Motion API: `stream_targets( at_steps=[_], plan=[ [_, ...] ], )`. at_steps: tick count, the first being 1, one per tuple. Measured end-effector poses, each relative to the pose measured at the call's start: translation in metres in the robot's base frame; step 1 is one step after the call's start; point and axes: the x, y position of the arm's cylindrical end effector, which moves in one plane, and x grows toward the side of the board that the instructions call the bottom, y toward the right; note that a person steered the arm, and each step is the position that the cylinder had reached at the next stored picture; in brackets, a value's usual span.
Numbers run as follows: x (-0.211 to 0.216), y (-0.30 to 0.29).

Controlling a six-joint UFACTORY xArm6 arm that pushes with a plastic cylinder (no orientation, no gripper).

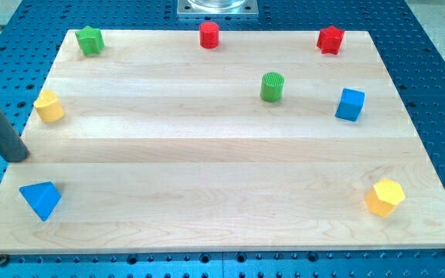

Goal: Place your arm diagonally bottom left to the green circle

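My tip [19, 157] (a bare rod, no hand) sits far left of the green circle [272, 86].

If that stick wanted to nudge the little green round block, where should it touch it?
It cannot grip, only push. The green cylinder stands upright, so I would probably press its curved side wall low down, coming from its lower left, where the board lies open. My tip is far off, at the view's left edge.
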Motion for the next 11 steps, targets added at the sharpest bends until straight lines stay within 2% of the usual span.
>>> stream_targets(
  at_steps=[4, 5, 6, 7, 8, 9, 11],
  plan=[
    [0.006, -0.002],
    [-0.006, 0.066],
    [-0.036, 0.185],
    [-0.049, 0.269],
    [-0.049, 0.308],
    [-0.049, 0.31],
    [-0.049, 0.358]
  ],
)
